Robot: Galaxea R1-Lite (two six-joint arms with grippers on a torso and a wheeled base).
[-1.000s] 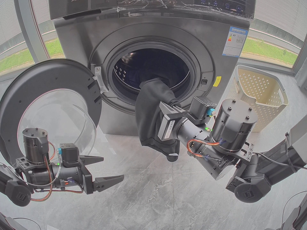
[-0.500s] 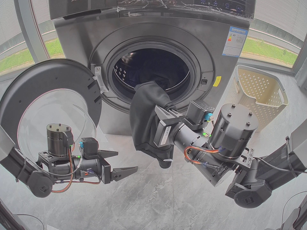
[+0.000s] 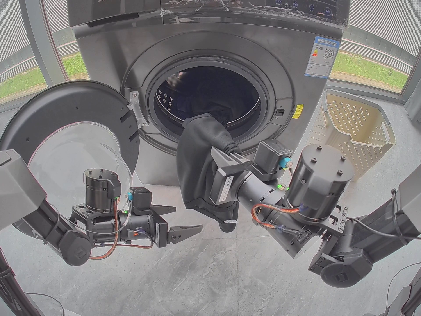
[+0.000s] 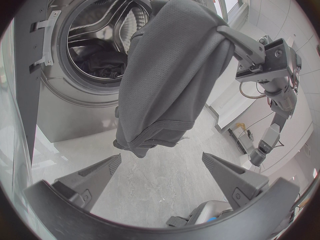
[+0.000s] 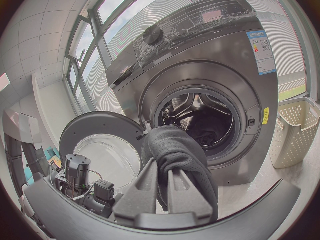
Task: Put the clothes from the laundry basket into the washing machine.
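Note:
A dark grey garment hangs in front of the washing machine's open drum, pinched by my right gripper, which is shut on it; the garment drapes over the fingers, and its hem hangs free above the floor. More dark clothes lie inside the drum. My left gripper is open, low and to the left of the garment's hem, a short gap from it. The cream laundry basket stands right of the machine.
The round machine door stands swung open on the left, just behind my left arm. Grey tiled floor spreads below both arms. Windows run behind the machine.
My left arm has moved right and down, bringing its open gripper close to the hanging garment. The right gripper with the garment has shifted a little left.

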